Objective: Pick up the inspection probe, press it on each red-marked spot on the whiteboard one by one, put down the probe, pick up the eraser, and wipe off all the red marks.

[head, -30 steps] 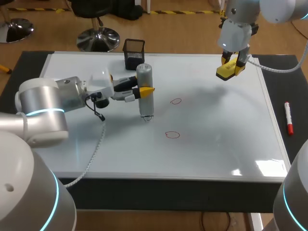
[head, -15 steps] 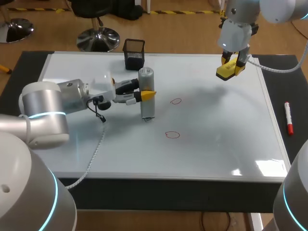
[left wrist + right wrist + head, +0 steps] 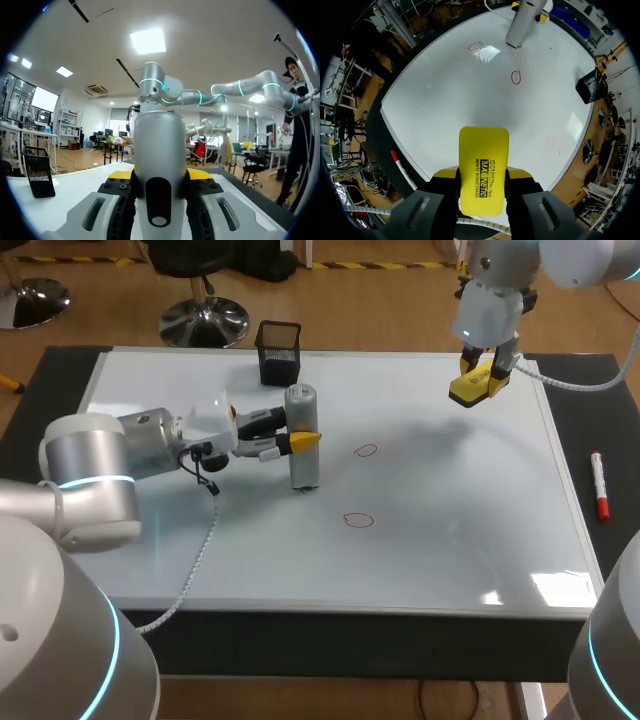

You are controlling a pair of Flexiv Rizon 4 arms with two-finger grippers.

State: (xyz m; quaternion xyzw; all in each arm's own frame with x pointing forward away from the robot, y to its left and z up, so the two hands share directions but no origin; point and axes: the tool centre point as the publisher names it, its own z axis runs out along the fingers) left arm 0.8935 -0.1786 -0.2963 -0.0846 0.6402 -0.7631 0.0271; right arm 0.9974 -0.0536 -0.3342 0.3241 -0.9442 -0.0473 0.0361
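Dips the inspection probe (image 3: 303,465) a touch lower than a second ago. Whiteboard (image 3: 450,560) across the worktop (image 3: 60,375); left hand (image 3: 300,436) clamped round it, upright, tip at the board near two red marks (image 3: 366,450). Right hand (image 3: 488,370) over the far edge, gripping the yellow eraser (image 3: 475,390).

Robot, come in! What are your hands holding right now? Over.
Left gripper shut on probe, upright, tip on one of three red marks. Right gripper shut on eraser, above whiteboard far right. All marks unwiped. Nothing between probe and marks.
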